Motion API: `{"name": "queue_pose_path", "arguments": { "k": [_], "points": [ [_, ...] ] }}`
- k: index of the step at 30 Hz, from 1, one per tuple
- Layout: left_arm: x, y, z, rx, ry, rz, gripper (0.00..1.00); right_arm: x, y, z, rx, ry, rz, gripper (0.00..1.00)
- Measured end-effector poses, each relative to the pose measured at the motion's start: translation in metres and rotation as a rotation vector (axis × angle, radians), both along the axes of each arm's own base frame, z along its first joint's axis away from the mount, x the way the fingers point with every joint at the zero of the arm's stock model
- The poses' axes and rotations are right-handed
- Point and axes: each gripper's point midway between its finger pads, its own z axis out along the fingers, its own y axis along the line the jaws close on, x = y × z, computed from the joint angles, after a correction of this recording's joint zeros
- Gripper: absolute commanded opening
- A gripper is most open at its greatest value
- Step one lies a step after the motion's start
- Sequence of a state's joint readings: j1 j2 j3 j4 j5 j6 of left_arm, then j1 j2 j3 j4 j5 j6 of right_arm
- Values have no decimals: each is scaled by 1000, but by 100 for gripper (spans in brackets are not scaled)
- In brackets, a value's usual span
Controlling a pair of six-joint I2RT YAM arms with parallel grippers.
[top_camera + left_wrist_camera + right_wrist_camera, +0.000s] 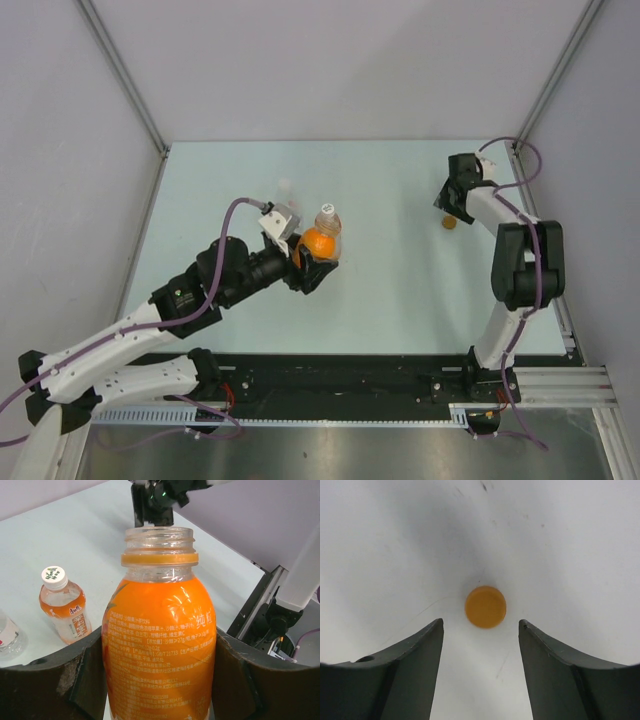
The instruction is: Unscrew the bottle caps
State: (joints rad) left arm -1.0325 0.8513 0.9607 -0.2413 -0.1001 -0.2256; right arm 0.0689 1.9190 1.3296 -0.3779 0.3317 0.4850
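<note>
We see the tall orange-drink plastic bottle (159, 630) uncapped in the left gripper (315, 262), and a small round orange plastic cap (485, 606) lying below the right gripper (480, 622)

High above the pale blue-green table (400, 300) the left gripper is clenched around the bottle's orange body near the middle, one dark finger on each side; the clear threaded neck is open, with an orange ring beneath it. At the far right we find the right gripper released, its jaws spread wider than the orange cap and not touching it; the cap lies flat on the table. Left of the held bottle stands a short squat orange bottle (62, 607) with its white cap (54, 576) on, then part of a clear bottle (7, 640) with a white-red label
</note>
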Motion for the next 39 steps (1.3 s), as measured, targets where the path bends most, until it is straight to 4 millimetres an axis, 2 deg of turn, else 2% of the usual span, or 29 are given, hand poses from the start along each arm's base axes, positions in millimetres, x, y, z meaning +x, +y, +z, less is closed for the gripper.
{"name": "queue_pose_path", "arguments": {
  "k": [2,5,7,8,9,10,12,16,20,23,26,29,32,39],
  "points": [
    [1,-1,-1,0,-1,2,1,-4,2,38,23,-79,-14,65],
    [3,-5,-4,4,1,0,4,-20,16,119,101,-289,12,65],
    [4,-9,-8,11,7,-6,4,-40,42,181,204,-476,112,71],
    [4,-12,-10,14,10,-18,3,-55,63,212,275,-574,197,74],
    [2,-16,-12,17,13,-39,0,-67,77,235,329,-646,255,78],
    [-1,-20,-14,23,14,-70,0,-88,100,260,418,-725,360,79],
    [-11,-29,-16,29,10,-152,0,-120,127,287,550,-818,499,82],
    [-39,-45,-1,-27,-42,-348,0,-171,161,305,737,-855,700,84],
    [-55,-53,13,-75,-94,-459,0,-216,192,313,870,-804,877,91],
    [-59,-64,10,-64,-94,-522,0,-247,198,329,911,-830,962,96],
    [-55,-81,-2,-27,-55,-562,0,-271,198,344,931,-870,1018,100],
    [-52,-92,-19,8,-14,-579,0,-287,200,353,944,-896,1060,100],
    [-50,-96,-31,35,16,-580,0,-295,205,353,955,-884,1090,100],
    [-49,-97,-21,21,1,-581,0,-307,223,327,948,-769,1128,100]
  ]
}}
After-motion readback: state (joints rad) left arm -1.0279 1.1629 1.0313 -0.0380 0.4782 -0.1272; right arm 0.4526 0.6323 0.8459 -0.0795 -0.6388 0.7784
